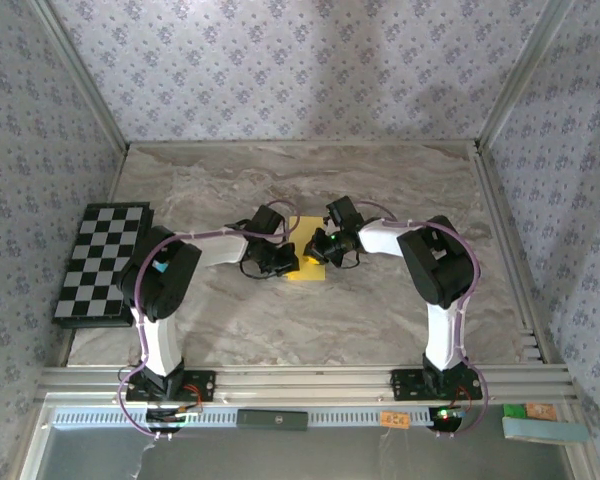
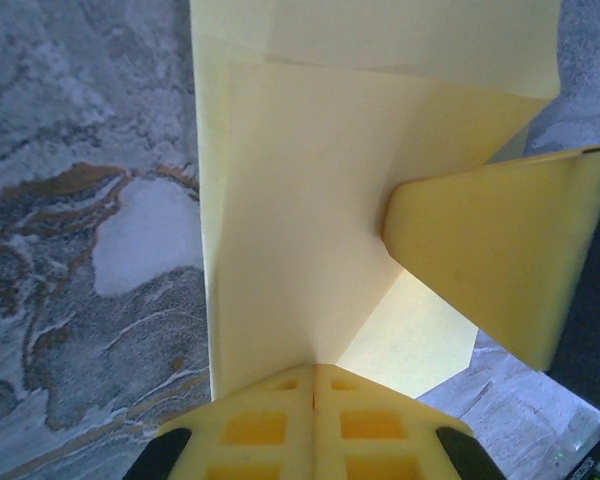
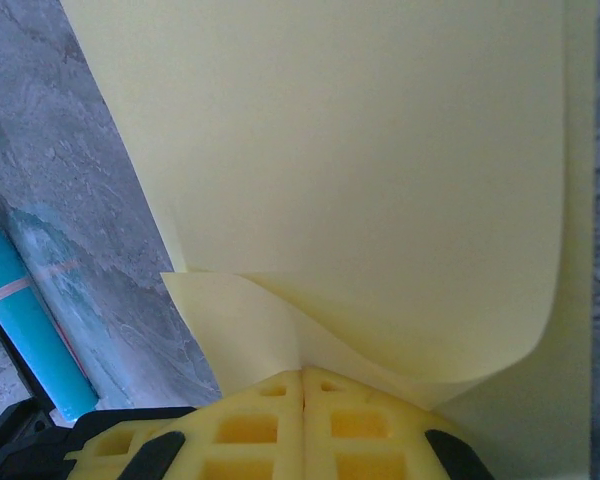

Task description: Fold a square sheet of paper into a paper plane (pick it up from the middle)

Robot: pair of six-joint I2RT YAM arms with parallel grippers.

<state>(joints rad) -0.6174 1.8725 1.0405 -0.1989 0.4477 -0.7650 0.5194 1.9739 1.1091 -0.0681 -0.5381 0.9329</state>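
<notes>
Yellow paper is being worked at the middle of the marbled bench (image 1: 380, 190): the square sheet of paper (image 1: 306, 268) is lying between the two arms, with overlapping layers showing in the left wrist view, and well apart from the checkered board (image 1: 100, 262) at the left edge. The left end effector (image 2: 313, 370) is being held with its tips together, and the near edge of the sheet appears to be clamped between them. The right end effector (image 3: 302, 372) is likewise being held together on a flap, which is being curled up and over the flat layer beneath it. A fold seems to be in hand, with one side being anchored and the other being carried across. For this to be done well, the anchoring grip should be kept low and motionless, so that the sheet is not dragged over the stone. The flap should be swept in a shallow arc rather than pulled, since such thin paper is probably being strained where it is pinched and could tear or slip. The moving edge should be laid along the layer edge below before any pressure is applied. Because the two end effectors are working just beside each other, a clash of their fingers (image 2: 500, 250) is being risked, so their paths should be kept apart.
</notes>
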